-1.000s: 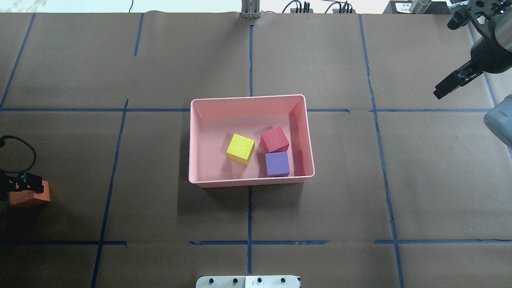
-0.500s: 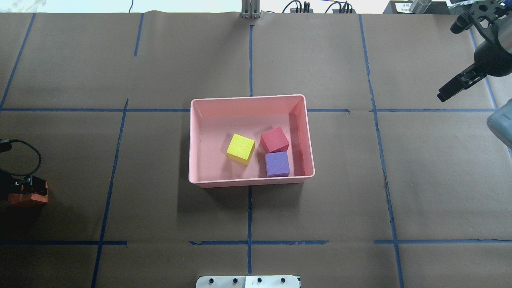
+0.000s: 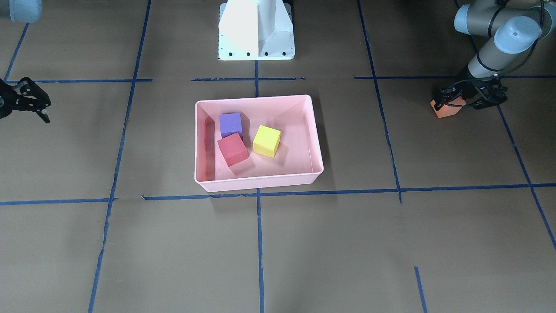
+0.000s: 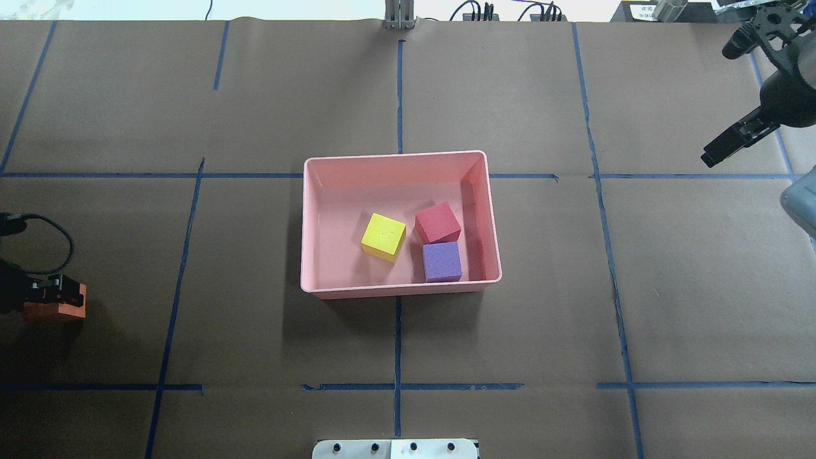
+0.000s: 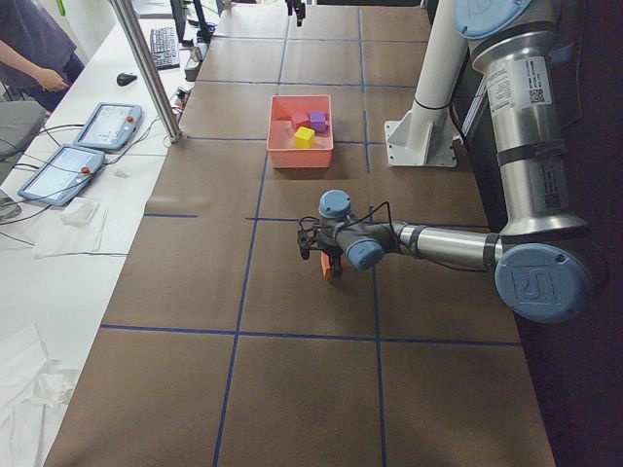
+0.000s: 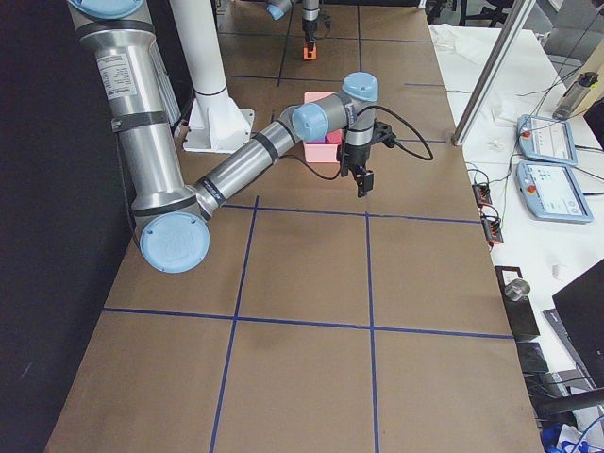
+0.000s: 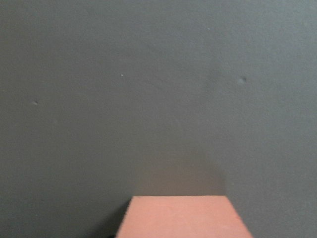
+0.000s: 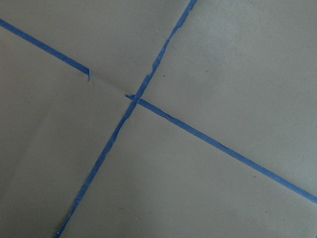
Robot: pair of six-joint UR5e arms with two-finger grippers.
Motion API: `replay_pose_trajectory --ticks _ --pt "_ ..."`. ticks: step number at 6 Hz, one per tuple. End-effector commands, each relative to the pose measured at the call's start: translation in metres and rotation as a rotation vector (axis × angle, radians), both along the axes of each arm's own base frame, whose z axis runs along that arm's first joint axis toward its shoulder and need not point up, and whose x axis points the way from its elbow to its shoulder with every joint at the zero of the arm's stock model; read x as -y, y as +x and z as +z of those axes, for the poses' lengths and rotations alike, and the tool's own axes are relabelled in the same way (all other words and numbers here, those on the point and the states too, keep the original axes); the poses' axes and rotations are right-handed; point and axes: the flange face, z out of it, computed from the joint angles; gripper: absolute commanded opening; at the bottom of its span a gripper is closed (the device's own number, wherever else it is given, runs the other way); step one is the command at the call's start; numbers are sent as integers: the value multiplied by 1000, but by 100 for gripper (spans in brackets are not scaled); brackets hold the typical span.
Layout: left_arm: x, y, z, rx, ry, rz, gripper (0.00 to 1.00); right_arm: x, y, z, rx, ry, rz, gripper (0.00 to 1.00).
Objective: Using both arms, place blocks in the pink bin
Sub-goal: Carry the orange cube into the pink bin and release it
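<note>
Orange block (image 3: 444, 112) is the only one of the four outside the pink bin (image 4: 395, 155). It lies at the robot's left edge of the bench (image 4: 510, 95), well apart from the bin. The yellow block (image 4: 384, 236), red block (image 4: 437, 222) and purple block (image 4: 442, 261) are already inside, grouped toward the bin's right wall, with red and purple touching or nearly so.

The left gripper (image 3: 449, 103) is directly over the orange block. Its jaws stand on either side of the cube and appear clamped on it. The left wrist view shows the block's top face centred low in frame. Whether the block rests on the bench or is just clear of it cannot be determined.

The right gripper (image 3: 38, 101) is at the opposite edge, jaws apart and holding nothing. Its wrist view shows only crossed blue tape (image 8: 133, 99).

Governing relation: the bin lies to the robot's right of the left jaws and slightly further forward, with its long axis running across the bench. The left arm is the only arm near this block. The cube has no long axis to align.

Judgement: lift clear of the rim, traverse rightward, and release over the vacant left half of the bin.
</note>
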Motion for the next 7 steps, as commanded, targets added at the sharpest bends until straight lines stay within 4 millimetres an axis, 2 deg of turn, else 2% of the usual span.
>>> replay_pose_trajectory --ticks 1,2,3,4,5,6,7 --pt "19 11 -69 -87 88 -17 48 -9 32 29 -4 -5 -26 100" --pt "46 30 -108 -100 100 -30 48 -18 70 54 22 -5 -48 100" --pt "73 56 -157 -95 95 -30 48 -29 111 79 45 -1 -53 100" --pt "97 80 -209 -81 82 -31 48 -44 141 104 40 -8 -45 100" --pt "117 106 -287 -58 57 -26 48 -65 170 130 44 -44 -14 100" --pt "117 136 -356 -19 41 -8 48 -75 180 141 55 -68 8 100" --pt "102 179 -394 3 47 -39 48 -76 181 144 55 -73 8 100"
